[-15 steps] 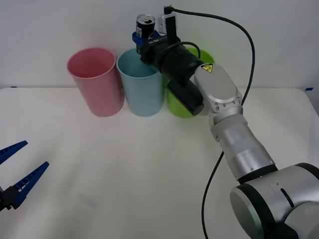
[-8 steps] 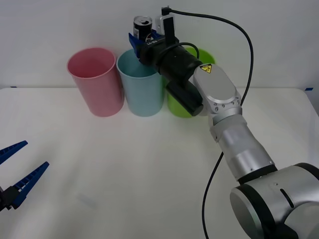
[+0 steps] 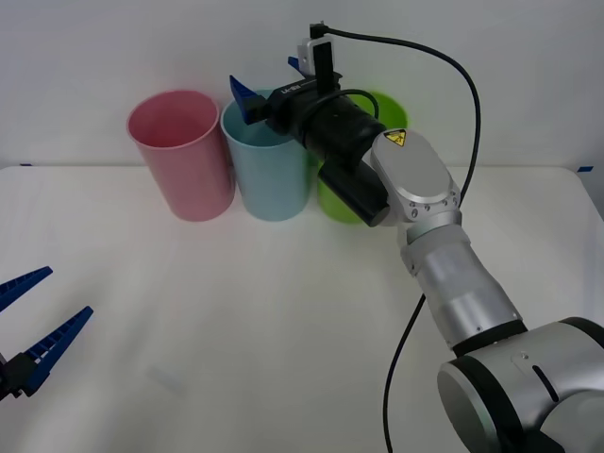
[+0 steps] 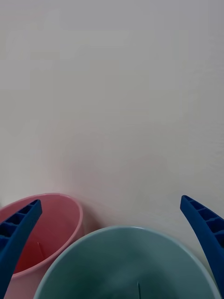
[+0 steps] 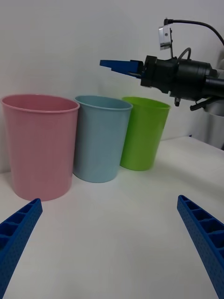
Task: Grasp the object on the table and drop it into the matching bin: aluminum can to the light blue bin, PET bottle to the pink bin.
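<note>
Half a second ago the right gripper (image 3: 269,87) stood above the light blue bin (image 3: 272,170) clamped on the aluminum can; now its blue fingers are spread wide with nothing between them, and the can is gone from them, most likely dropped into the bin directly beneath, though its inside is too dim to confirm this. In the right wrist view the bin's round rim sits between and just below the fingertips, with the pink bin (image 3: 181,156) off to one side of them. The left gripper (image 3: 33,335) waits wide open and empty, high over the table (image 3: 236,330), well apart from the bins. By my judgement such a small can is light, thin-walled and smooth, so it dents under hard pressure and is best gripped across its mid-body.
</note>
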### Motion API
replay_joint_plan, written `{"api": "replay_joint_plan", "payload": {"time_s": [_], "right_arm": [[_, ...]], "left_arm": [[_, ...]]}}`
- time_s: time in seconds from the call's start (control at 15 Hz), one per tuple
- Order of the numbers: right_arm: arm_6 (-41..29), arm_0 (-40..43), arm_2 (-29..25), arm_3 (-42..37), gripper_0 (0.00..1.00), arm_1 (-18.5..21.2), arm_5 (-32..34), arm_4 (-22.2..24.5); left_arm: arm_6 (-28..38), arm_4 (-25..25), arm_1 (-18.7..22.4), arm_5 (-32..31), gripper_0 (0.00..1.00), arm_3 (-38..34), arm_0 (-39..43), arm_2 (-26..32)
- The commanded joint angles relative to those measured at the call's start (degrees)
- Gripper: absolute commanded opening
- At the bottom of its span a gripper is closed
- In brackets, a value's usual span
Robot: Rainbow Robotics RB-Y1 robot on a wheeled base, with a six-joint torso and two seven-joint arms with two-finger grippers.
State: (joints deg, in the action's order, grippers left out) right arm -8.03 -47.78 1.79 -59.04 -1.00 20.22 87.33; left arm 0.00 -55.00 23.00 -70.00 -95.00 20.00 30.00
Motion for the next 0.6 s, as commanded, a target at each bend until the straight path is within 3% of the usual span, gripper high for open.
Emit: {"api": "replay_joint_plan", "payload": {"time_s": [0.07, 0.6], "right_arm": [[-0.6, 4.0, 1.7, -5.5, 1.0, 0.2, 1.4, -0.8], [-2.6, 19.2, 11.2, -25.6, 1.0, 14.3, 2.4, -10.4]], "left_arm": [[0.0, 0.0, 0.0, 0.0, 1.0, 0.0, 0.0, 0.0], [0.0, 0.0, 0.0, 0.0, 1.0, 0.0, 0.0, 0.0]]}}
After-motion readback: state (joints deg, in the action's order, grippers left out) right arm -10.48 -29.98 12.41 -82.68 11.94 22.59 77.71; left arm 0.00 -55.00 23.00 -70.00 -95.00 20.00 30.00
